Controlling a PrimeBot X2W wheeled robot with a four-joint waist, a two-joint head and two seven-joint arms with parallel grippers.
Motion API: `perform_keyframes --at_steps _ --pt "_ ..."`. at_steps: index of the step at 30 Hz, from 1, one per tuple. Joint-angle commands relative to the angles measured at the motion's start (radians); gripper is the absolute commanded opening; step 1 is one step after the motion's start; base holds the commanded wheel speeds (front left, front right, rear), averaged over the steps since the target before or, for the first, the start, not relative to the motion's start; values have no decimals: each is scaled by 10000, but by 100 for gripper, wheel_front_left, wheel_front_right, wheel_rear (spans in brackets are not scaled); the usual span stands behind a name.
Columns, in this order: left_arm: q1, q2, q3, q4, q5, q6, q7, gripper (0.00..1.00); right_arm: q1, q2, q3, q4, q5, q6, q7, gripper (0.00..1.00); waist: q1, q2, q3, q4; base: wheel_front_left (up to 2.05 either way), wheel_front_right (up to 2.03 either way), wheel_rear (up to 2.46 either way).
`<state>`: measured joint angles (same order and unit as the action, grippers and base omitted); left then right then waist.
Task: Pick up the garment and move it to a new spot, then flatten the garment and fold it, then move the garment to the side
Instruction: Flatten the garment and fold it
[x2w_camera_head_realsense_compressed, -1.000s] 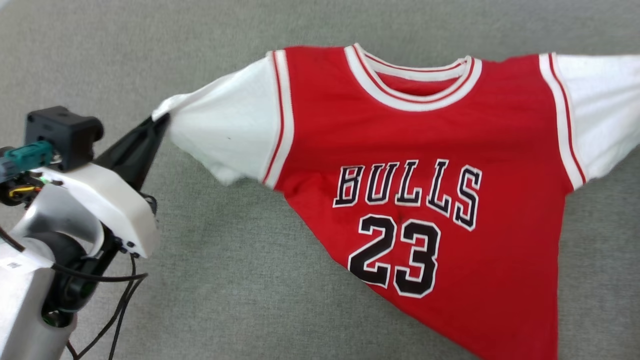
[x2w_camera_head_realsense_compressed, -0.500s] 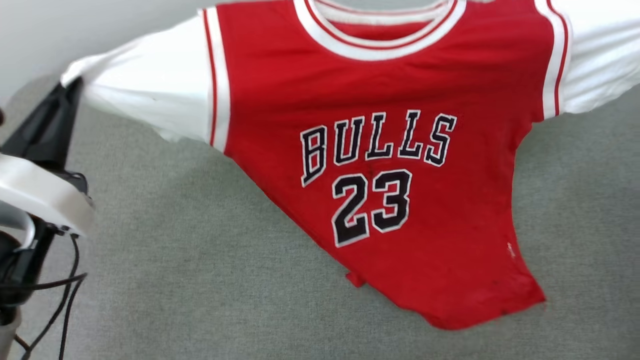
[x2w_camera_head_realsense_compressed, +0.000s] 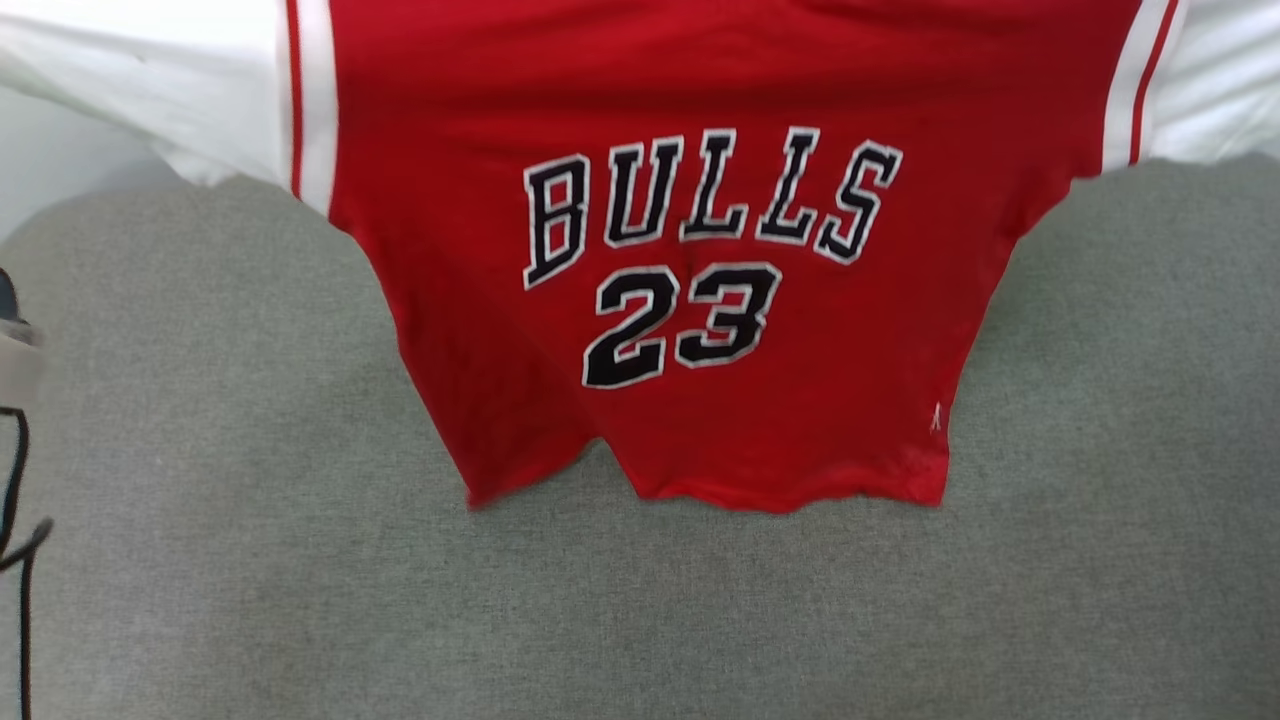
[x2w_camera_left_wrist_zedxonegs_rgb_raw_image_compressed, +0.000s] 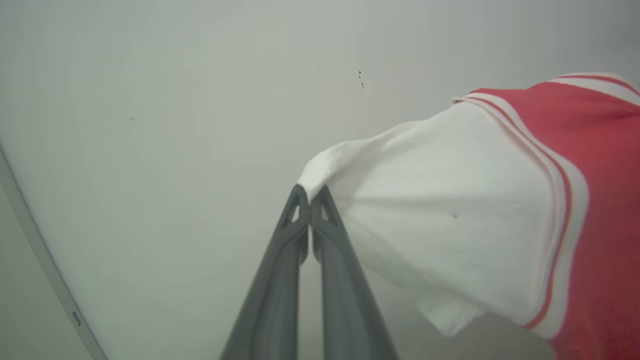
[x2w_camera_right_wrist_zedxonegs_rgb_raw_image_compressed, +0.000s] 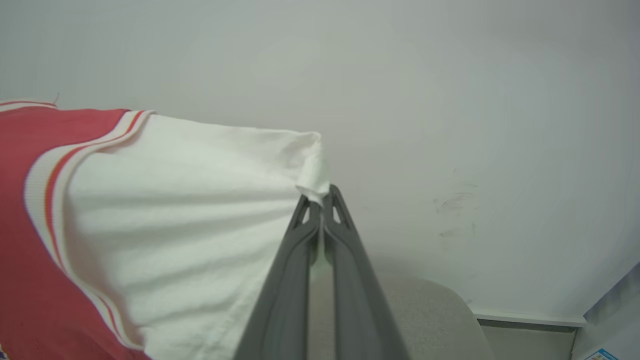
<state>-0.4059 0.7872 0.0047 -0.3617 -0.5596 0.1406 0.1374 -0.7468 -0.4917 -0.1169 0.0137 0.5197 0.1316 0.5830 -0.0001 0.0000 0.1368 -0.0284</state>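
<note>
Up it hangs: the garment (x2w_camera_head_realsense_compressed: 700, 400) is spread wide in the air, hem dangling over the grey surface (x2w_camera_head_realsense_compressed: 640, 620), front facing us. The left gripper (x2w_camera_left_wrist_zedxonegs_rgb_raw_image_compressed: 311, 192) has its jaws pressed together on the tip of one white sleeve, and the right gripper (x2w_camera_right_wrist_zedxonegs_rgb_raw_image_compressed: 320, 196) pinches the other sleeve tip the same way. I'd call this the lift into the air. Next comes lowering it hem first, sleeves held taut so it lands flat. Black, white-edged print reads "BULLS" over "23"; a tiny white mark (x2w_camera_head_realsense_compressed: 936, 415) near the hem is unreadable.
</note>
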Motion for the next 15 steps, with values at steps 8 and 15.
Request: perform_keyframes --at_steps 8,15 --pt "-1506 525 58 443 -430 -528 333 0 -1187 352 -486 -158 -400 -18 100 0 1 0 1162 -56 0 0 0" --pt "-4402 1023 -500 1923 -482 -1437 670 0 -3531 697 -960 854 -1089 -19 -220 0 1 0 2908 -49 0 0 0"
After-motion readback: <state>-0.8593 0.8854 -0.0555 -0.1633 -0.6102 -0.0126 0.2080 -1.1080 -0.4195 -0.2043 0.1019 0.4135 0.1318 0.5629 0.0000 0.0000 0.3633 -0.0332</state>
